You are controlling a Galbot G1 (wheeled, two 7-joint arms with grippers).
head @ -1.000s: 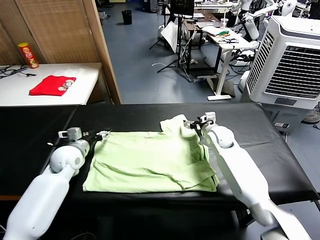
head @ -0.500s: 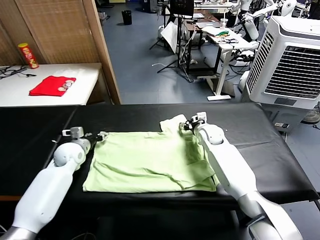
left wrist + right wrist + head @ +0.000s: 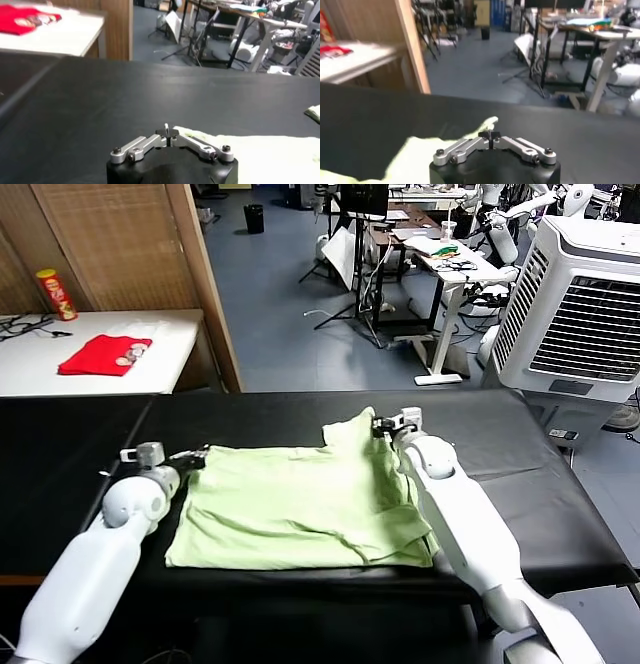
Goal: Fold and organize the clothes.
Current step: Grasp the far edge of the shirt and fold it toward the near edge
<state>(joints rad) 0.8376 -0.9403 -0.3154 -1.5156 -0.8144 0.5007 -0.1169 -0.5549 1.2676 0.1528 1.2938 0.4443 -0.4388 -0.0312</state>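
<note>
1. your right gripper sits at the far right corner of the shirt, fingers pinched together on the cloth; the raised fold there suggests it is lifting that corner to fold it over.
2. your left gripper is at the far left corner, fingers closed at the hem; whether cloth is actually caught between them is hard to tell.
3. the pale green shirt lies spread across the middle of the black table, between both arms.
4. the right arm covers the shirt's right edge; collar, buttons and print are not visible.
5. a red folded garment lies well apart on the white side table, near a red can.
</note>
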